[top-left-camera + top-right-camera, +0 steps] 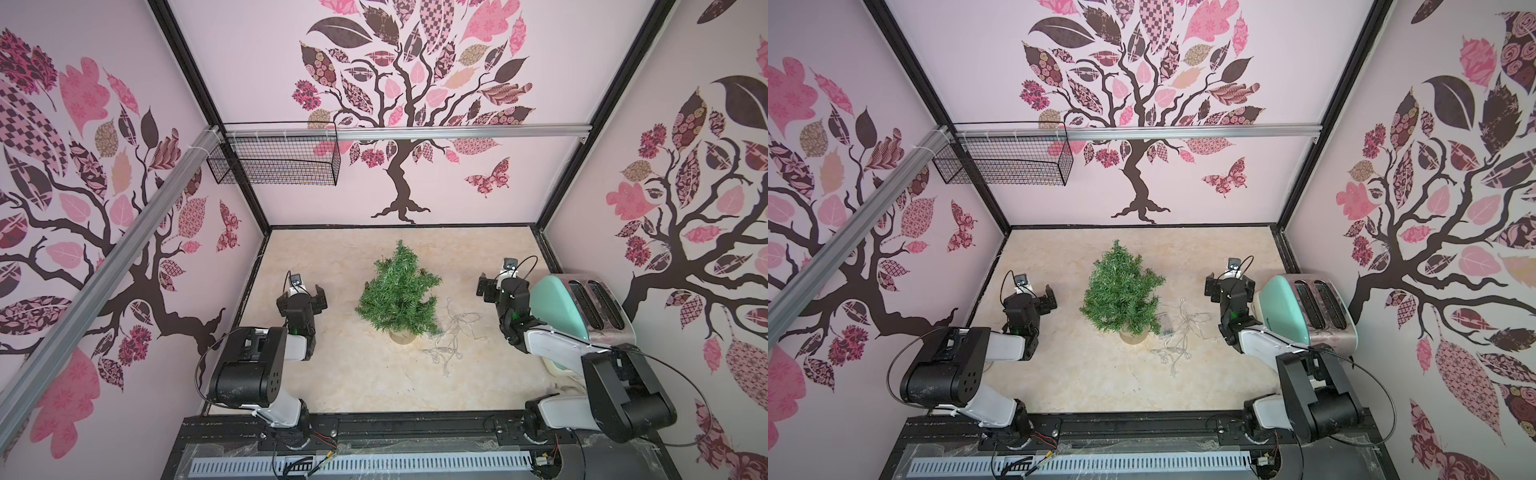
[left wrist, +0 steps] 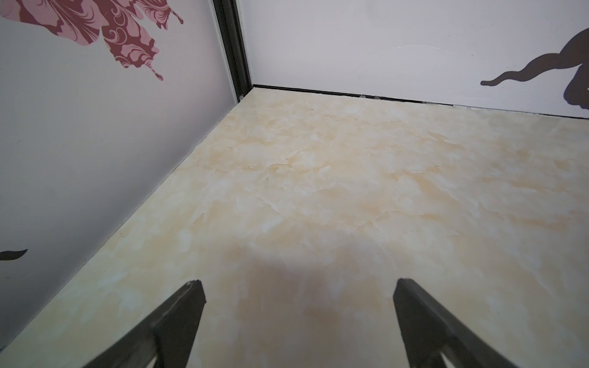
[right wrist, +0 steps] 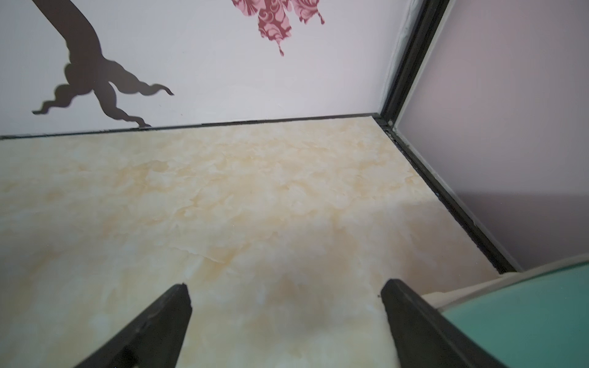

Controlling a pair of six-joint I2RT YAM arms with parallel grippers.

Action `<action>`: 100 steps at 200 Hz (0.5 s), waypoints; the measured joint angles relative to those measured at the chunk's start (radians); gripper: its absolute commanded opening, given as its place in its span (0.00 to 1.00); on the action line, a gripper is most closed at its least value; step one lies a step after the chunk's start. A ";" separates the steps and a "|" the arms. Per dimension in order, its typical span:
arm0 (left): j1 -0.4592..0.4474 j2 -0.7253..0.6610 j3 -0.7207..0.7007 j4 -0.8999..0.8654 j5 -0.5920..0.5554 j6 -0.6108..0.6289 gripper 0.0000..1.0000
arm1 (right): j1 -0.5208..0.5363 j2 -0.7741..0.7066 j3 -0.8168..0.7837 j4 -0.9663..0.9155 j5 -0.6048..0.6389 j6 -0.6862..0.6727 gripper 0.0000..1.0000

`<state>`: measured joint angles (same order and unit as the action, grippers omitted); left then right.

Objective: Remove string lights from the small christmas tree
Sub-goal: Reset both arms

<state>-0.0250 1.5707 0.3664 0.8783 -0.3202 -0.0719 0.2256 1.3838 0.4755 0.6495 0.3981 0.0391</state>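
**A:** In both top views, where is the small green bristly christmas tree?

**B:** It stands upright in the middle of the beige marbled tabletop. The thin silvery string lights lie in a loose heap just beside its log base, on the right arm's side.

**A:** And the left wrist view?

**B:** The left gripper has its jaws wide apart, with only bare tabletop between them.

**A:** The right wrist view?

**B:** The right gripper is also spread and holds nothing. A mint-green toaster is close beside it.

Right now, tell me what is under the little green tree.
The tree stands on a round wooden base on the table. The string lights lie beside the base. Low branches hide the trunk and the tabletop beneath them.
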 measured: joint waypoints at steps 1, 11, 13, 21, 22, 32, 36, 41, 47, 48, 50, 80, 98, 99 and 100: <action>0.000 0.000 0.000 0.000 0.000 0.000 0.98 | 0.000 0.002 0.000 0.000 0.000 0.000 1.00; 0.000 0.000 0.000 0.000 0.000 0.000 0.98 | -0.007 0.037 -0.001 0.014 0.000 -0.016 1.00; 0.000 0.000 0.000 0.000 0.000 0.000 0.98 | -0.008 0.045 -0.001 0.020 0.000 -0.020 1.00; 0.000 0.000 0.000 0.000 0.000 0.000 0.98 | -0.013 0.072 -0.002 0.040 -0.002 -0.032 1.00; 0.000 0.000 0.000 0.000 0.000 0.000 0.98 | -0.013 0.074 -0.002 0.043 -0.002 -0.034 1.00; 0.000 0.000 0.000 0.000 0.000 0.000 0.98 | -0.019 0.103 -0.008 0.081 -0.007 -0.050 1.00; 0.000 0.000 0.000 0.000 0.000 0.000 0.98 | -0.023 0.112 -0.011 0.095 -0.012 -0.056 0.99; 0.000 0.000 0.000 0.000 0.000 0.000 0.98 | -0.026 0.124 -0.013 0.109 -0.022 -0.061 1.00; 0.000 0.000 0.000 0.000 0.000 0.000 0.98 | -0.031 0.139 -0.014 0.123 -0.033 -0.066 1.00; 0.000 0.000 0.000 0.000 0.000 0.000 0.98 | -0.032 0.142 -0.014 0.127 -0.037 -0.066 1.00; 0.000 0.000 0.000 0.000 0.000 0.000 0.98 | -0.034 0.146 -0.014 0.131 -0.039 -0.067 1.00; 0.000 0.000 0.000 0.000 0.001 0.000 0.98 | -0.103 0.182 -0.018 0.162 -0.138 -0.058 0.99; 0.001 0.000 0.000 0.000 0.002 -0.001 0.98 | -0.147 0.181 -0.028 0.189 -0.190 -0.041 1.00; 0.001 0.000 0.000 0.000 0.003 -0.001 0.98 | -0.149 0.181 -0.029 0.190 -0.191 -0.041 1.00; 0.001 0.000 0.000 0.000 0.003 -0.001 0.98 | -0.150 0.180 -0.029 0.192 -0.193 -0.041 0.99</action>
<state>-0.0238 1.5703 0.3664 0.8783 -0.3172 -0.0727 0.0753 1.5642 0.4461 0.8410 0.2054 -0.0017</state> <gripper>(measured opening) 0.983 0.996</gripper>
